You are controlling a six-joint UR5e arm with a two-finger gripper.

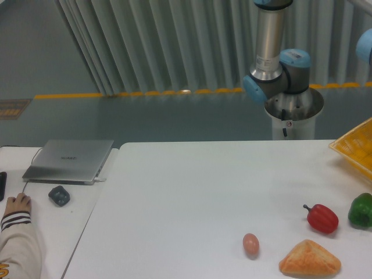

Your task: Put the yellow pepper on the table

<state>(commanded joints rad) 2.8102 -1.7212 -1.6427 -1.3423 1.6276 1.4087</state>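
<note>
The yellow pepper is out of view. The large white table (186, 192) fills the lower middle and right of the view. Only the arm's base and lower joints (278, 75) show behind the table's far edge; the arm runs out past the top right of the frame. The gripper is not in view.
On the table's right part lie a red pepper (322, 218), a green pepper (361, 210), an egg (250, 243) and a bread piece (310, 260). A yellow basket (356, 150) juts in at the right edge. On a side desk: a grey laptop (70, 160), a mouse (58, 195) and a person's hand (17, 203).
</note>
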